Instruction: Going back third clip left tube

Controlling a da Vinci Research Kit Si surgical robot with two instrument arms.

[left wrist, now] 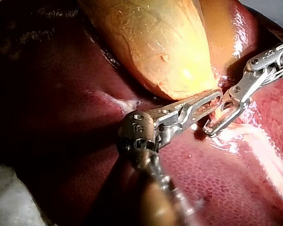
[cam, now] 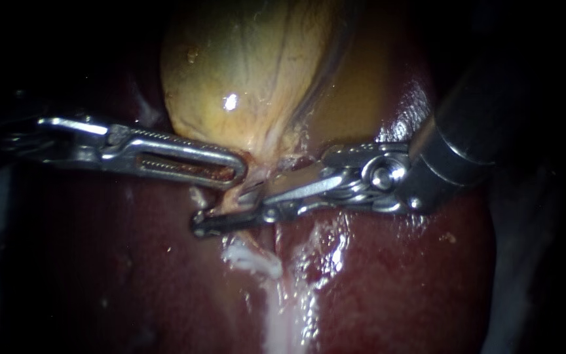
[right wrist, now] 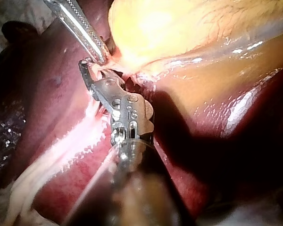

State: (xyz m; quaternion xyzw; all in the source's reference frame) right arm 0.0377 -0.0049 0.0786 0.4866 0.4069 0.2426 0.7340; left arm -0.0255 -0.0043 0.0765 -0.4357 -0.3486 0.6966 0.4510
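From where I stand, the yellow gallbladder [cam: 244,72] lies on the dark red liver [cam: 394,282], narrowing to a neck just where the two instruments meet. The left instrument [cam: 234,172] comes in from the left. Its long slotted jaws lie together, and their tips pinch the pale tissue of the gallbladder's neck; the right wrist view shows that tissue drawn into a small strand at the tips. The right instrument [cam: 221,211] comes in from the upper right and reaches across just under the left instrument's tips, very close to them. Its jaws stand a little apart, which the left wrist view shows best: there they form an open loop with a gap inside. A pale tube [cam: 234,200] runs down from the neck and passes through that gap. I cannot tell whether both jaws press on it. I also cannot tell which tube this is, and I cannot pick out a clip behind the metal. Below the jaws a whitish band of tissue [cam: 276,301] trails down over the liver, wet and shining.
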